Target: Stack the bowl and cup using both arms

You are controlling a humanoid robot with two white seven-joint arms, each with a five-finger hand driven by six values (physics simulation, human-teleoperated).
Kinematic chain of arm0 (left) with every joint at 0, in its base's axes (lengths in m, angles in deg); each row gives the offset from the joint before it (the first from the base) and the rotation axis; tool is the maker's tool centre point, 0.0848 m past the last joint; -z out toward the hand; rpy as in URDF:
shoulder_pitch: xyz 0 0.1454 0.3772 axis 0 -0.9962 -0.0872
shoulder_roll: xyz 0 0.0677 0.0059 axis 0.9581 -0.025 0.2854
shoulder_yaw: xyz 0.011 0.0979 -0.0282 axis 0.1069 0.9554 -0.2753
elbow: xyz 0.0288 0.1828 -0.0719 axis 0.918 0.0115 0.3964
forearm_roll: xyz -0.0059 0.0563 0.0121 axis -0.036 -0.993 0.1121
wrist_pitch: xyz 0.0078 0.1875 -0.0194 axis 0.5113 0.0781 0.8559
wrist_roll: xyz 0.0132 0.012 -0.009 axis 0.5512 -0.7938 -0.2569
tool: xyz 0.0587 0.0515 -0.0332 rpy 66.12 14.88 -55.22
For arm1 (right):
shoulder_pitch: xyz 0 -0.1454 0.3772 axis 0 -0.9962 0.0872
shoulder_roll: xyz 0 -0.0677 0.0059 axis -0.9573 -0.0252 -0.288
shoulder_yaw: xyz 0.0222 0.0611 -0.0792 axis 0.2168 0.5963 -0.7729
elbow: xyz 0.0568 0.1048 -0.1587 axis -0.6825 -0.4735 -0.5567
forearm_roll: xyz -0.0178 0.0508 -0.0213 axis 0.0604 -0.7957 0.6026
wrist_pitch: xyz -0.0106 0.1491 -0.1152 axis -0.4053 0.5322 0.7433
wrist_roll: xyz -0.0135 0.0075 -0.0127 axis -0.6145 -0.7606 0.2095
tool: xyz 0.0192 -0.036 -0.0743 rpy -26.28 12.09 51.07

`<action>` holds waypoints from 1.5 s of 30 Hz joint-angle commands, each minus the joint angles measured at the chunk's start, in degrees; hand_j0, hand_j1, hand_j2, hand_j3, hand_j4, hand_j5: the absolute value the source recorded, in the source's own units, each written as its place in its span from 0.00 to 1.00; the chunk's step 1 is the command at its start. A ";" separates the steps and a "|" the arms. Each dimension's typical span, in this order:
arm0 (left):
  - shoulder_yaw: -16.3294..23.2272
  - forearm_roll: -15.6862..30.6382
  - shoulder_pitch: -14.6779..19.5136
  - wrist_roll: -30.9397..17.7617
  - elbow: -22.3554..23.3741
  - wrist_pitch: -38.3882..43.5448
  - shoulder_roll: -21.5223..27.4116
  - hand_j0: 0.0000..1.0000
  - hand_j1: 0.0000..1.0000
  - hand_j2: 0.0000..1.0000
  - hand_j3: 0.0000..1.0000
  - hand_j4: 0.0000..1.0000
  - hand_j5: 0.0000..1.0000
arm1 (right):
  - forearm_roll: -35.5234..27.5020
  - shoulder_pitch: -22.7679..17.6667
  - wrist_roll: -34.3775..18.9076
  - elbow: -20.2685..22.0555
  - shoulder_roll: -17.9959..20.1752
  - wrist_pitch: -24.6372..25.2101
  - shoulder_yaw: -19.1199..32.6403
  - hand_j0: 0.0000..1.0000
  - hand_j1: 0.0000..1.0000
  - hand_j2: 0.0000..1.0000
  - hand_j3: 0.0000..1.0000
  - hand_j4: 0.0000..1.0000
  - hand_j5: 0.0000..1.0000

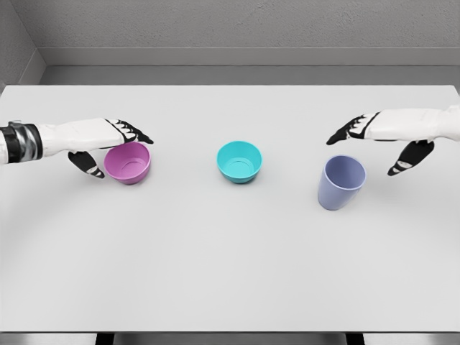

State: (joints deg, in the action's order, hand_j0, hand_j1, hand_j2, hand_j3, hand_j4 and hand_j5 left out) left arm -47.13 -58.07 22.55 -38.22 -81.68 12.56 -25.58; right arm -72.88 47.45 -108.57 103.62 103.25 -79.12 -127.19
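Observation:
A pink bowl (129, 162) stands on the white table (230, 251) at the left. My left hand (113, 148) reaches around its far and left side, fingers spread over the rim and thumb low beside it, closing nothing. A teal bowl (239, 161) sits upright in the middle. At the right a lavender cup (341, 182) stands upright. My right hand (375, 144) hovers above and to the right of the cup, fingers extended and thumb hanging down, apart from it.
The table's back edge meets a grey wall (230, 43). Broad bare tabletop lies in front of the three vessels, down to the near edge.

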 commanded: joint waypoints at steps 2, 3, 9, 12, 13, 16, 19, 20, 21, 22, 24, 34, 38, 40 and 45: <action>0.06 0.23 -0.09 0.06 0.40 0.15 -0.06 1.00 1.00 1.00 1.00 1.00 1.00 | -0.46 0.00 0.11 1.88 0.12 0.14 0.08 1.00 1.00 1.00 1.00 1.00 1.00; -0.02 0.23 -0.09 0.06 0.49 0.15 -0.06 1.00 1.00 1.00 1.00 1.00 1.00 | -0.46 0.00 0.11 1.96 0.21 0.14 0.08 1.00 1.00 1.00 1.00 1.00 1.00; 0.06 -0.74 -0.09 0.06 1.81 0.15 -1.55 1.00 1.00 1.00 1.00 1.00 1.00 | -0.46 -0.35 0.20 2.67 0.12 0.14 -0.10 1.00 1.00 1.00 1.00 1.00 1.00; -0.02 -0.65 -0.09 0.06 1.72 0.15 -1.46 1.00 1.00 1.00 1.00 1.00 1.00 | -0.46 -0.53 0.38 2.93 -0.05 0.14 -0.10 1.00 1.00 1.00 1.00 1.00 1.00; -0.02 -0.65 -0.09 0.06 1.72 0.15 -1.46 1.00 1.00 1.00 1.00 1.00 1.00 | -0.46 -0.61 0.38 3.19 -0.05 0.14 -0.10 1.00 1.00 1.00 1.00 1.00 1.00; -0.02 -0.65 -0.09 0.06 1.72 0.15 -1.46 1.00 1.00 1.00 1.00 1.00 1.00 | -0.46 -0.88 0.38 3.28 -0.05 0.14 -0.10 1.00 1.00 1.00 1.00 1.00 1.00; 0.06 -0.65 -0.09 0.06 1.72 0.15 -1.46 1.00 1.00 1.00 1.00 1.00 1.00 | -0.46 -0.97 0.38 3.28 -0.23 0.14 -0.10 1.00 1.00 1.00 1.00 1.00 1.00; 0.06 -0.74 -0.09 0.06 1.72 0.15 -1.46 1.00 1.00 1.00 1.00 1.00 1.00 | -0.46 -0.97 0.38 3.28 -0.67 0.14 -0.10 1.00 1.00 1.00 1.00 1.00 1.00; 0.06 -0.91 -0.09 0.06 1.72 0.15 -1.46 1.00 1.00 1.00 1.00 1.00 1.00 | -0.46 -1.32 0.29 3.28 -0.84 0.14 -0.19 1.00 1.00 1.00 1.00 1.00 1.00; 0.06 -1.00 -0.17 0.06 1.72 0.15 -1.55 1.00 1.00 1.00 1.00 1.00 1.00 | -0.46 -1.41 0.29 3.28 -0.84 0.14 -0.19 1.00 1.00 1.00 1.00 1.00 1.00; 0.06 -1.00 -0.18 0.06 1.72 0.15 -1.55 1.00 1.00 1.00 1.00 1.00 1.00 | -0.46 -1.49 0.29 3.19 -0.84 0.14 -0.19 1.00 1.00 1.00 1.00 1.00 1.00; 0.06 -1.09 -0.18 0.06 1.72 0.15 -1.73 1.00 1.00 1.00 1.00 1.00 1.00 | -0.46 -1.67 0.03 3.11 -1.63 0.14 -0.27 1.00 1.00 1.00 1.00 1.00 1.00; 0.06 -1.88 -0.18 0.06 1.81 0.15 -1.81 1.00 1.00 1.00 1.00 1.00 1.00 | -0.46 -2.02 0.11 3.02 -1.99 0.14 -0.27 1.00 1.00 1.00 1.00 1.00 1.00; 0.06 -2.23 -0.26 0.06 1.81 0.15 -1.99 1.00 1.00 1.00 1.00 1.00 1.00 | -0.46 -2.02 0.02 3.02 -1.99 0.14 -0.27 1.00 1.00 1.00 1.00 1.00 1.00; 0.06 -2.23 -0.44 0.06 1.81 0.15 -2.08 1.00 1.00 1.00 1.00 1.00 1.00 | -0.46 -2.02 0.11 2.58 -3.13 0.14 -0.45 1.00 1.00 1.00 1.00 1.00 1.00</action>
State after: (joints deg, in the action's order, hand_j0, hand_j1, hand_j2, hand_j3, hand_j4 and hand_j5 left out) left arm -47.02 -60.54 22.11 -38.18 -79.87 12.56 -27.66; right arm -72.97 45.43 -108.49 106.34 100.57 -79.12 -127.62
